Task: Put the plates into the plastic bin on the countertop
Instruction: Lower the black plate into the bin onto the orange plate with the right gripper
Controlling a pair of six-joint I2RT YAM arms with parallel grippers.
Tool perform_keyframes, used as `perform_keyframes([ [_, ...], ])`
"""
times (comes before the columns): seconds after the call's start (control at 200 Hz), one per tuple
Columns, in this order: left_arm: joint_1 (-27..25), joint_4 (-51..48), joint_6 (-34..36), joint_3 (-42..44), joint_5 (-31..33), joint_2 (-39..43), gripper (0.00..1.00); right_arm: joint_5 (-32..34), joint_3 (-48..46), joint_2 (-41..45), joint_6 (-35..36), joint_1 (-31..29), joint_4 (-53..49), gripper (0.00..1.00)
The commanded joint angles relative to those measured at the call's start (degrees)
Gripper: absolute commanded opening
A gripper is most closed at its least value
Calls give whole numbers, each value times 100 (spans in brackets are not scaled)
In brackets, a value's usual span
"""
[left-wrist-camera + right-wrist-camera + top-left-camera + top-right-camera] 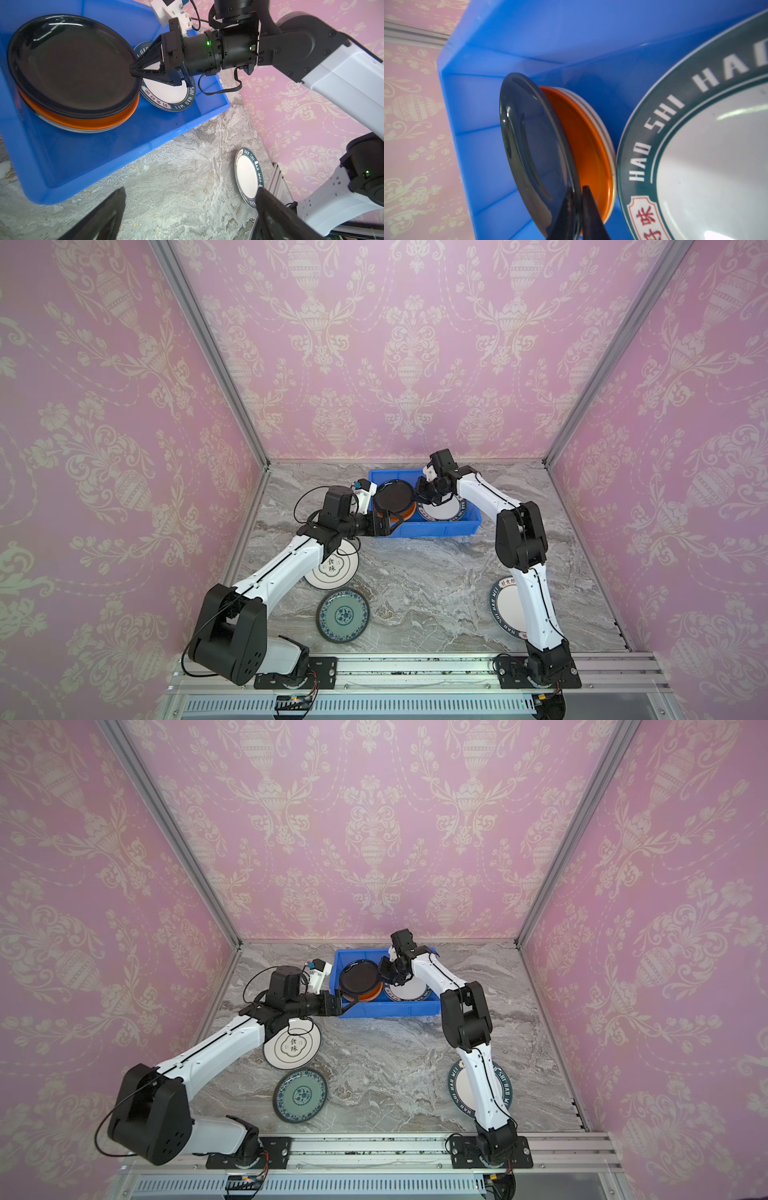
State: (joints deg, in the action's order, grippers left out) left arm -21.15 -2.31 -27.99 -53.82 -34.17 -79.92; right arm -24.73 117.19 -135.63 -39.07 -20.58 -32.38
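The blue plastic bin (436, 531) (390, 1009) stands at the back of the countertop (415, 593). In its left half a black plate (392, 495) (70, 62) (529, 145) tops an orange plate (93, 122) (587, 141) and cream ones (600, 116). My right gripper (419, 493) (133, 70) (578, 191) is shut on the black plate's rim, which is tilted up off the orange plate. A lettered-rim plate (446, 510) (695, 145) lies in the bin's right half. My left gripper (395, 522) (187, 207) hangs open and empty at the bin's front left corner.
On the countertop lie a white plate with Chinese characters (332, 568) (293, 1046) under my left arm, a teal-patterned plate (343, 615) (300, 1095) near the front, and a lettered-rim plate (505, 601) (248, 176) partly under my right arm. Pink walls enclose three sides.
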Motion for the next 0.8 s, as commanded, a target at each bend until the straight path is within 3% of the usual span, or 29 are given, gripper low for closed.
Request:
perform_keyframes([
  [0.0,40,55,-76,65,-98,85,99,-45,245,-77,138,-34,-257,25],
  [0.295,62,36,-39,8,-118,26,99,419,292,115,444,-34,-685,29],
  [0.796,84,115,-40,-74,-217,-220,99,594,286,81,691,-24,-892,30],
])
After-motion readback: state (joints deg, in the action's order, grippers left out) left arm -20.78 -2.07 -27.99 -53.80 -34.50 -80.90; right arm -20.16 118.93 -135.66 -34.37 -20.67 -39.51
